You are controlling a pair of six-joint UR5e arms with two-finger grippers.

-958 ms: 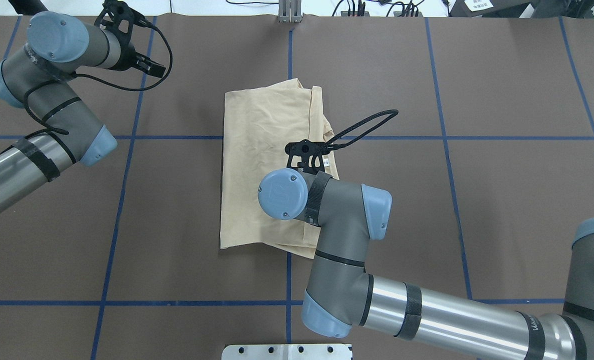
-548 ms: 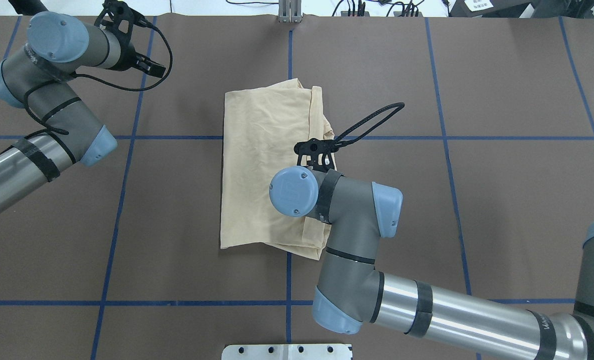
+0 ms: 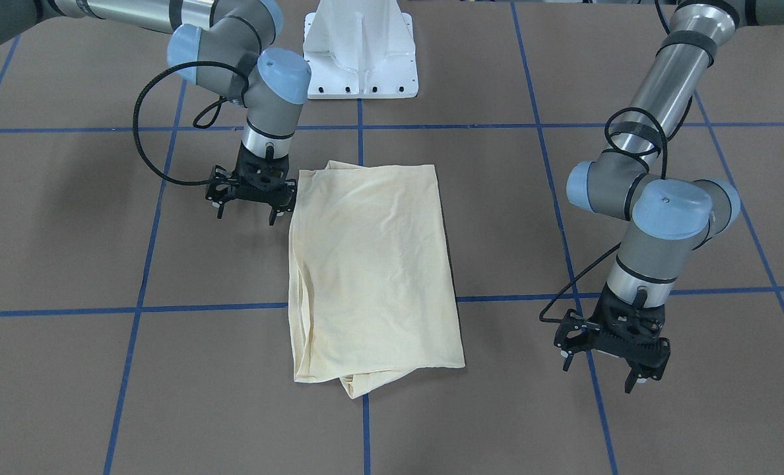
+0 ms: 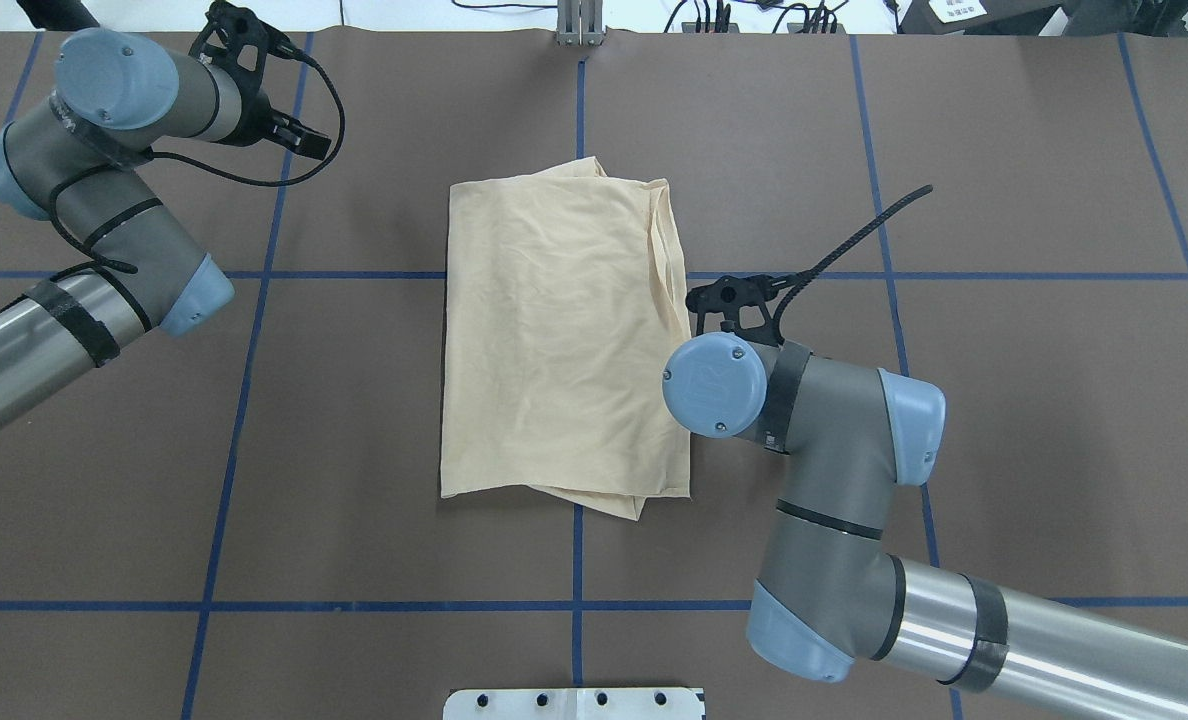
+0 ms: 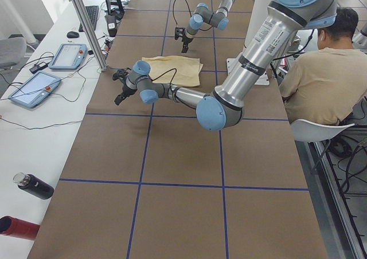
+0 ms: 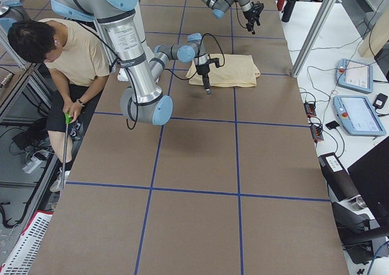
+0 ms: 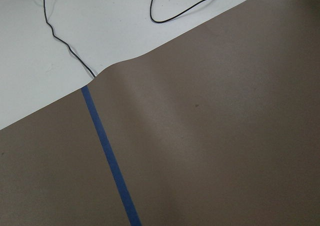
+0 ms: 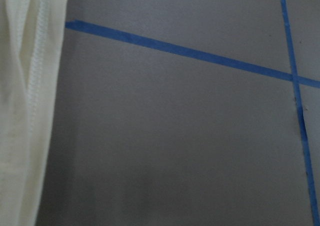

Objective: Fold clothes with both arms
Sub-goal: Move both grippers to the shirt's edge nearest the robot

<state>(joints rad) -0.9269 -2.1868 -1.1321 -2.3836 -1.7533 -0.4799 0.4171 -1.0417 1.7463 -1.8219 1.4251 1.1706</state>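
The clothes are one pale cream shirt [image 4: 554, 330], folded into a tall rectangle at the table's centre, its print hidden; it also shows in the front view [image 3: 372, 264]. My right gripper [image 3: 247, 214] hovers open and empty just off the shirt's edge, near the corner closest to the robot base. In the overhead view the same gripper [image 4: 729, 300] sits right of the shirt. A stitched hem [image 8: 25, 111] fills the left edge of the right wrist view. My left gripper [image 3: 596, 376] hangs open and empty far from the shirt, near the table's far edge.
Blue tape lines [image 4: 576, 605] grid the brown table. The white pedestal base [image 3: 359, 59] stands at the robot's side. A person [image 5: 321, 70] sits beside the table. Control tablets [image 5: 69, 55] and bottles [image 5: 31, 185] lie on a side bench.
My right arm has swung to the right, off the shirt and onto bare table. The shirt's right edge now lies flatter and further right. The left arm has not moved.
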